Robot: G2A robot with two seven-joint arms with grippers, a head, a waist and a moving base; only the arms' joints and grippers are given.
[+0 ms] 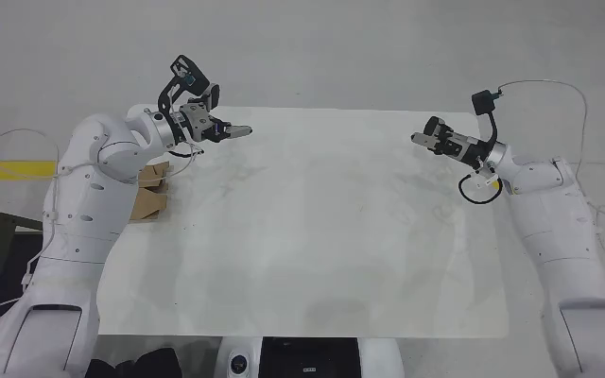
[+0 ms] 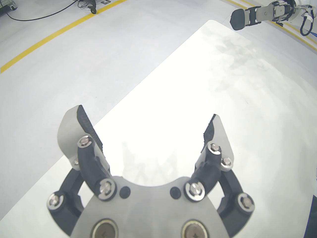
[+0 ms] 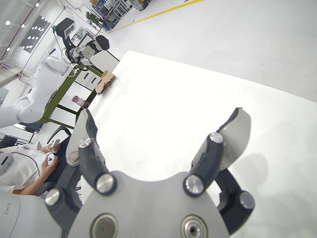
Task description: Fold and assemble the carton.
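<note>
**Start of carton assembly.** The unassembled brown carton (image 1: 151, 189) lies at the worktop's (image 1: 312, 236) left edge, toward the far corner, partly beneath the left arm. The left gripper (image 2: 148, 122) hangs over the far-left corner and the right gripper (image 3: 161, 117) near the far-right corner, both with fingers spread and empty. Advisable: take the carton by a free flap and draw it to mid-worktop, within reach of both arms, before folding
</note>
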